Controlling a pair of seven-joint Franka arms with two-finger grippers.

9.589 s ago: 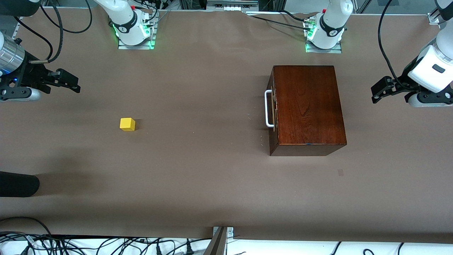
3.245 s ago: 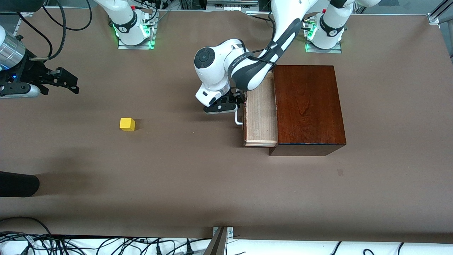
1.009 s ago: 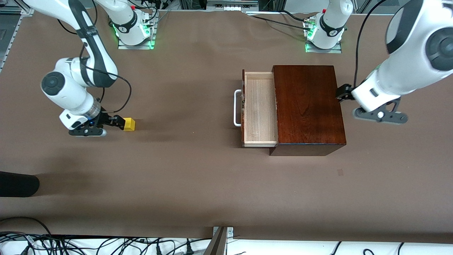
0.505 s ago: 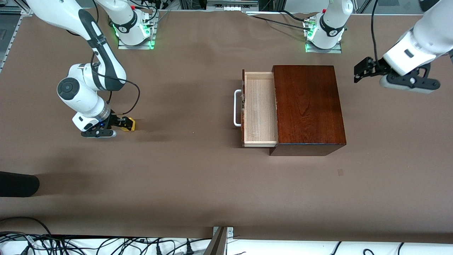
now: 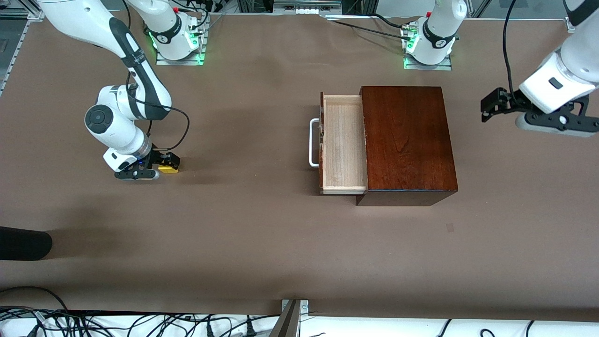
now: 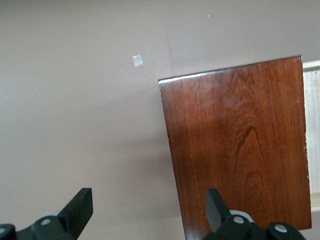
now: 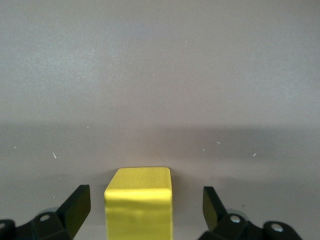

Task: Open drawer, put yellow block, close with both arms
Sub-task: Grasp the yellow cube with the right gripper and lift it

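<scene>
Jaws of right gripper (image 7: 137, 200) spread, clear either side of yellow block (image 7: 138, 200).

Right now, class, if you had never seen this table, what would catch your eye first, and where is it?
The yellow block stands out at the right arm's end of the table, sitting between the open fingers of the right end effector. Toward the left arm's end sits the dark wooden box, its drawer pulled out and empty. The left end effector hangs open beside the box.
</scene>
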